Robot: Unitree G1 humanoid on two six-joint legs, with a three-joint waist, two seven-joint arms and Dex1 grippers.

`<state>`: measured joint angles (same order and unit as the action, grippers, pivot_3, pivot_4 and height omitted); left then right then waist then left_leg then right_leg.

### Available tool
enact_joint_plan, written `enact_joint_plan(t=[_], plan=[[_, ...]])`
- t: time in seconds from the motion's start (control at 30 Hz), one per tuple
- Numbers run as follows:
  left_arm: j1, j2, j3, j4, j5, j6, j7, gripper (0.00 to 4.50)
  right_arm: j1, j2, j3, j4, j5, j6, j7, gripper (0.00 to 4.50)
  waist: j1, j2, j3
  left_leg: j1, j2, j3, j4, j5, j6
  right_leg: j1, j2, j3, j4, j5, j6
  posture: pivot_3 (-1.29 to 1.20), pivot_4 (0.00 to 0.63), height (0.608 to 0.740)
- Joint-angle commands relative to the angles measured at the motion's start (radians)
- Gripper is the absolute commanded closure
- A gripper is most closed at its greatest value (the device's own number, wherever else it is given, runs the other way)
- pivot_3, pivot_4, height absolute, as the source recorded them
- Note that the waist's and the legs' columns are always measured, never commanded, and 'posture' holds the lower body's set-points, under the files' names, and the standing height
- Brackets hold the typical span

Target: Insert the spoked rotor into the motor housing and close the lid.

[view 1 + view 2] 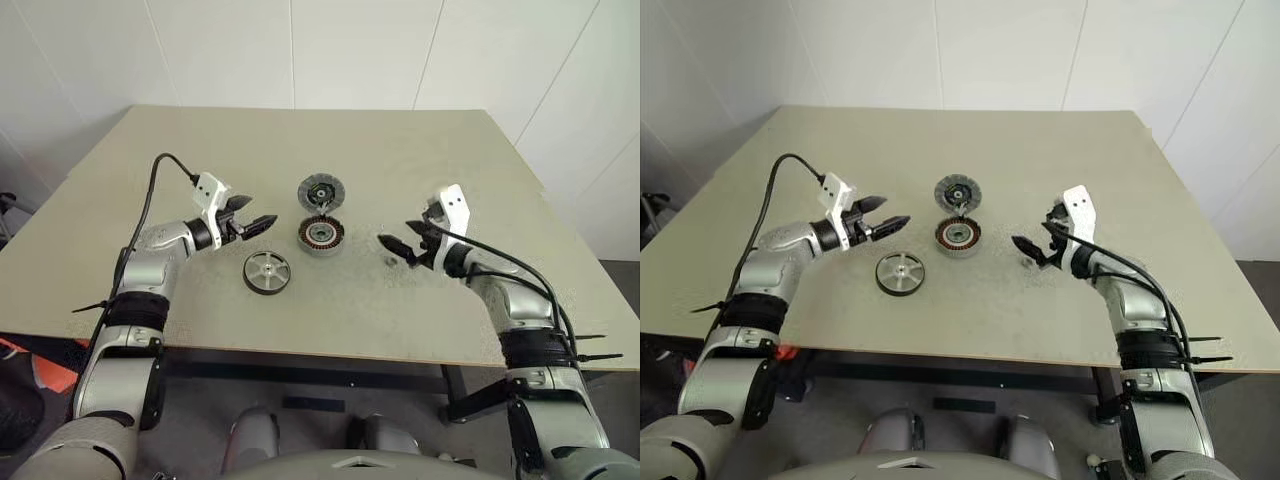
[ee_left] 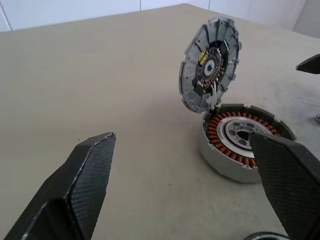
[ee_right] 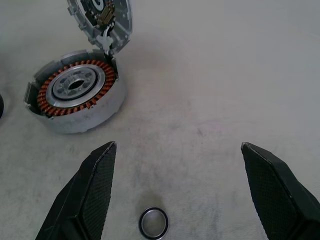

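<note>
The motor housing point(image 1: 321, 235), a round shell with coppery windings around a silvery hole, sits mid-table. Its lid point(image 1: 321, 191) stands tilted up at the housing's far edge, touching it, ribbed face and dark hub showing point(image 2: 210, 65). The spoked rotor point(image 1: 267, 271), a flat silver wheel with a black rim, lies flat in front of and to the left of the housing. My left gripper point(image 1: 262, 222) hovers open just left of the housing, above the rotor's far side, holding nothing. My right gripper point(image 1: 395, 245) hangs open to the housing's right, also holding nothing.
A small dark ring point(image 3: 153, 223) lies on the table point(image 1: 450, 150) just under the right gripper. The tabletop is beige, with its front edge close to me and white walls behind.
</note>
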<state>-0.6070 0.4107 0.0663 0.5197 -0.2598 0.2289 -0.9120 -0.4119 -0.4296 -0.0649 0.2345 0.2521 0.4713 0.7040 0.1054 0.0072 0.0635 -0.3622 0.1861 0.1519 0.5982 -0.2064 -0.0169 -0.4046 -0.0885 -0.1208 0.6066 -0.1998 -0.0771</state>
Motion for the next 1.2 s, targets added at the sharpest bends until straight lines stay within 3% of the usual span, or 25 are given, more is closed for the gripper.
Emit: enact_joint_plan(t=[0.03,0.13,0.77,0.97,1.2], plan=[[-0.016,0.013,0.007,-0.056,-0.017,0.002,-0.008,0.00,-0.021,-0.013,-0.012,-0.073,0.021,-0.001,0.005,0.01,0.000,0.000,0.000,0.000,0.000,0.000,0.000,0.000,0.000,0.000,0.000,0.000,0.000,0.000,0.000,0.00,0.000,0.740],[-0.023,0.015,0.008,-0.046,-0.015,0.001,-0.007,0.00,-0.029,-0.014,-0.012,-0.074,0.021,0.006,0.003,0.01,0.000,0.000,0.000,0.004,0.000,0.000,0.000,0.000,0.000,0.003,0.000,0.000,0.000,-0.003,0.006,0.00,0.000,0.740],[-0.060,0.008,0.014,-0.020,-0.020,-0.004,-0.004,0.00,-0.073,-0.031,0.021,-0.131,0.025,0.041,0.048,0.01,-0.002,0.000,0.000,0.005,0.000,0.000,0.000,0.000,0.000,0.004,0.000,0.000,0.000,-0.003,0.005,0.00,0.000,0.740],[-0.079,-0.001,0.004,0.009,-0.014,-0.014,-0.011,0.00,-0.165,-0.125,0.266,-0.192,-0.098,-0.053,0.256,0.01,-0.002,0.000,0.000,0.005,0.000,0.000,0.000,0.000,0.000,0.004,0.000,0.000,0.000,-0.003,0.006,0.00,0.000,0.740],[-0.091,-0.011,0.011,0.008,-0.020,-0.008,-0.006,0.00,-0.379,-0.126,0.456,0.014,-0.244,-0.314,0.447,0.01,-0.002,0.000,0.000,0.003,0.000,-0.001,0.000,0.000,0.001,0.003,0.000,0.000,0.000,0.000,0.001,0.00,0.000,0.740]])
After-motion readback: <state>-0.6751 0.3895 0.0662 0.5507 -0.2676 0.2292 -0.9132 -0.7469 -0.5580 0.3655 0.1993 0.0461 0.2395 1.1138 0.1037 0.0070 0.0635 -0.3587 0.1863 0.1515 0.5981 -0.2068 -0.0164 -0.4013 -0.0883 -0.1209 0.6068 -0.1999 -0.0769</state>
